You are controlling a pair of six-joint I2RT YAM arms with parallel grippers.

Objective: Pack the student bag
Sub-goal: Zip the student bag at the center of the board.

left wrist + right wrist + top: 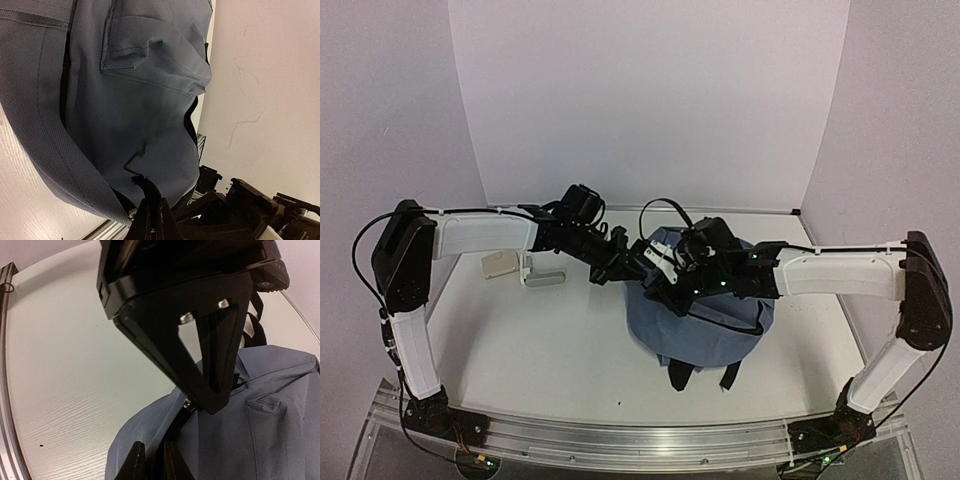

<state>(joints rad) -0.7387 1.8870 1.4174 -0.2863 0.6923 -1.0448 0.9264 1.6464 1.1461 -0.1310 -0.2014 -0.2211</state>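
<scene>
The right gripper (152,462) is pinching the student bag (270,440) along its dark zipper seam, its fingers nearly together. The left gripper (151,220) is clamping tight on the zipper edge. The student bag is sitting centre-right on the table (550,340).

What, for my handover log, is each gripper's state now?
Left gripper: closed, pinching the bag at its zipper.
Right gripper: closed on the bag's edge.

White arm shells (485,235), black joints (405,265), silver-screwed black left hand (212,402).
</scene>
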